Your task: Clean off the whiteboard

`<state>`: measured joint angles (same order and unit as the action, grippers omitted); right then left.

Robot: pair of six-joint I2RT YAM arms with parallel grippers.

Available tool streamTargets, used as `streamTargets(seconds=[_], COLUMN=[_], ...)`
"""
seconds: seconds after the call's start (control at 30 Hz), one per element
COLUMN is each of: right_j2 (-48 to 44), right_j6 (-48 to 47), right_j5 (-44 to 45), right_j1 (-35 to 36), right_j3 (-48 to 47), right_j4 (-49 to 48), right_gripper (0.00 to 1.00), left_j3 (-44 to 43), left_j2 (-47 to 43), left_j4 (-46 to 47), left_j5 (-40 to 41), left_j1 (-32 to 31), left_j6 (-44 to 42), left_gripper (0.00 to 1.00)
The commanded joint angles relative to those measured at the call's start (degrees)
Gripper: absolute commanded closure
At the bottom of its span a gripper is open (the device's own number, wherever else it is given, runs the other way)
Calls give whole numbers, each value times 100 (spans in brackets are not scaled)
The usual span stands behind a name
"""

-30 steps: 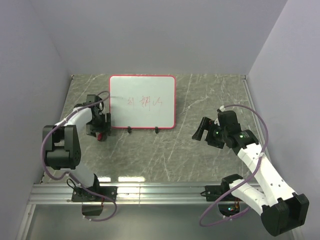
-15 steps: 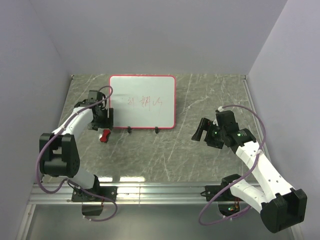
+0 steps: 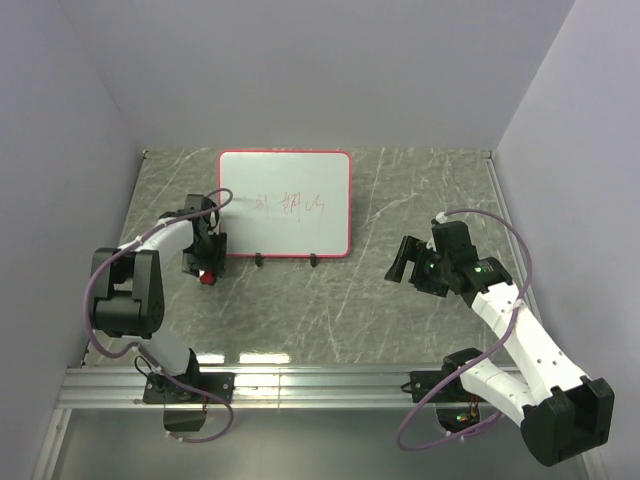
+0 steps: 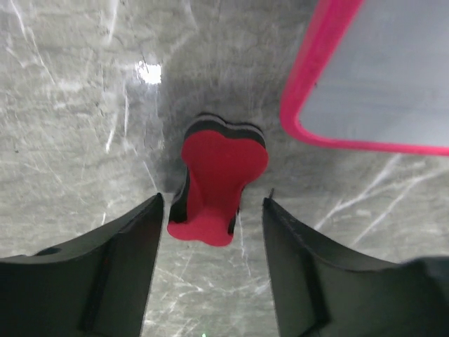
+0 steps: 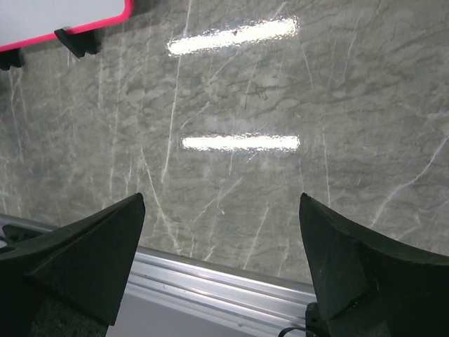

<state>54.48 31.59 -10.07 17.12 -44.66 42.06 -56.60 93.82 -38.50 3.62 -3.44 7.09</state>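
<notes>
The whiteboard (image 3: pixel 285 204) has a thin red frame and faint red scribbles, and lies at the back middle of the table. Its corner shows in the left wrist view (image 4: pixel 372 77) and its lower edge in the right wrist view (image 5: pixel 63 14). A small red bow-tie eraser (image 3: pixel 205 276) with a black underside lies on the table just left of the board's lower left corner. In the left wrist view the eraser (image 4: pixel 219 182) lies just ahead of my open left gripper (image 4: pixel 214 210), untouched. My right gripper (image 5: pixel 221 210) is open and empty, over bare table at the right.
Two small black feet (image 3: pixel 260 261) stick out from the board's near edge. An aluminium rail (image 3: pixel 320 385) runs along the table's near edge and shows in the right wrist view (image 5: pixel 210 281). Walls close in the left, back and right sides.
My left gripper has barely moved and is over the eraser. The eraser lies where it was. The right arm has barely moved.
</notes>
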Motion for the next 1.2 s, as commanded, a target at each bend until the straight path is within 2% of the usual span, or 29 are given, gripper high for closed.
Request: streamTargets(seconds=[0.0, 0.2, 0.23, 0.27, 0.4, 0.43, 0.5, 0.53, 0.57, 0.6, 0.77, 0.87, 0.97, 1.0, 1.07, 1.17], right_j2=[-25, 28, 45, 45, 54, 63, 63, 72, 89, 98, 361, 677, 1151, 1301, 1784, 2513], right_j6=[-127, -145, -145, -136, -145, -145, -145, -153, -154, -162, -224, -285, -355, -364, -391, -365], right_j5=[110, 119, 119, 128, 145, 136, 154, 154, 171, 180, 259, 233, 110, 84, -13, -241], right_j1=[37, 45, 45, 45, 45, 45, 37, 45, 45, 45, 37, 28, 36, 28, 36, 2], right_j3=[-104, -69, -60, -51, -51, -42, -42, -42, -51, -69, -428, -875, -1498, -1675, -2271, -3105], right_j4=[-5, -49, -58, -75, -84, -84, -102, -111, -119, -146, -224, -356, -453, -453, -453, -471], right_gripper=[3, 3, 3, 3, 3, 3, 3, 3, 3, 3, 3, 3, 3, 3, 4, 5], left_j3=[-62, -115, -115, -123, -185, -176, -194, -211, -237, -333, -466, -413, -343, -413, -641, -1378], left_j2=[127, 251, 277, 294, 382, 374, 313, 312, 321, 330, 41, -993, -1628, -1830, -1806, -1272], left_j4=[203, 299, 317, 317, 317, 326, 335, 326, 273, 169, -53, 246, 808, 992, 1082, 810], left_j5=[130, 183, 183, 183, 157, 148, 122, 96, 104, 148, 368, 394, 70, -436, -834, -381], left_j1=[19, 19, 19, 19, 10, 19, 19, 19, 19, 19, 19, 2, -7, -25, -130, -857], left_j6=[-68, -33, -24, -24, -24, -15, 20, 38, 55, 134, 634, 1170, 1654, 1829, 2006, 2112], left_gripper=[38, 42, 45, 52, 64, 70, 74, 79, 92, 100, 100, 100, 100, 100, 100, 100])
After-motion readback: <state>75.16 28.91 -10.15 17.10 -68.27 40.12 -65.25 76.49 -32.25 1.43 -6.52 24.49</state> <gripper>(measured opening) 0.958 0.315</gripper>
